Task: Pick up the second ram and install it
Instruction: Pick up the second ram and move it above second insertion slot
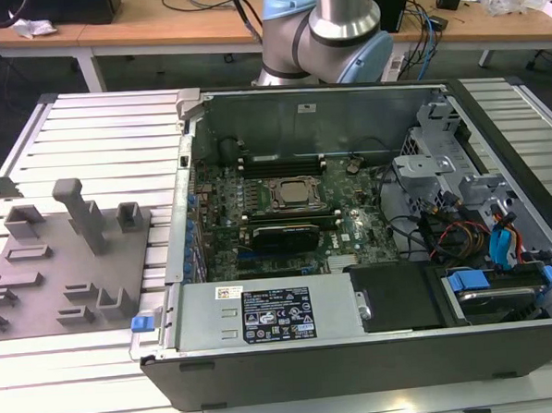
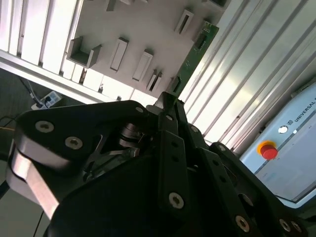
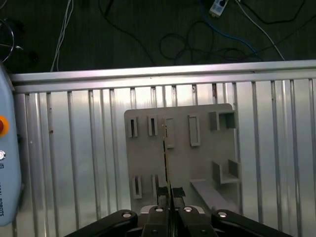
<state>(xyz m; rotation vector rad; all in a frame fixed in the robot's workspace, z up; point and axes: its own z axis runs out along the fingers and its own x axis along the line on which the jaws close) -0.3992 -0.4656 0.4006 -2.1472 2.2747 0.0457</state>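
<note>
Second ram [image 2: 192, 58] shows in the second wrist view as a thin green stick with small dark chips. The black tool [image 2: 168, 102] holds it at one end, with the fingers closed narrow on its two flat sides. The rest of the stick points away from the tool. Behind it lie the grey plate [image 2: 148, 24] with its small slots and the ribbed metal desk [image 2: 256, 64]. A red button [image 2: 268, 150] sits on a pale box near the edge of that picture.

In the first wrist view the second ram [image 3: 165, 153] is seen from its thin edge, as a line. It comes out from between the fingers of the tool [image 3: 170, 194] and runs across the grey plate [image 3: 182, 163]. The plate lies flat on the desk [image 3: 74, 148], and cables [image 3: 197, 34] lie on the dark floor beyond it.

In the exterior view the open computer case [image 1: 358, 359] lies on the desk [image 1: 96, 123]. The grey plate [image 1: 39, 284] is on the exterior view's left of it. The arm [image 1: 327, 28] rises behind the case.
</note>
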